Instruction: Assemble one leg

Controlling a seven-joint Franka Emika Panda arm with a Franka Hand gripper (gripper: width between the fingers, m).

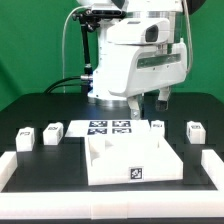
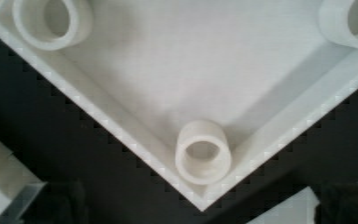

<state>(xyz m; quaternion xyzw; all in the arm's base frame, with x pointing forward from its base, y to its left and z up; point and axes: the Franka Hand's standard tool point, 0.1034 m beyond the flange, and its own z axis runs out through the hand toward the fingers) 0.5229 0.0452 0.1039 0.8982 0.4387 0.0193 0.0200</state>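
only from the wrist: jaws spread, blurred dark fingertips (image 2: 55, 206) well apart above a corner socket (image 2: 199, 153) of the tabletop (image 2: 176, 90), pinching nothing. only from outside: small white tagged leg (image 1: 157, 127), standing on the black surface (image 1: 40, 105) just beside the tabletop's far edge, well behind the jaws and untouched.

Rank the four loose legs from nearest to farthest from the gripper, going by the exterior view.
Sides are the exterior view's.
1. Leg right of the marker board (marker board): behind the gripper, beyond the tabletop's far edge.
2. Far-right leg: at the right end of the row.
3. Leg left of the marker board.
4. Far-left leg: at the left end of the row.
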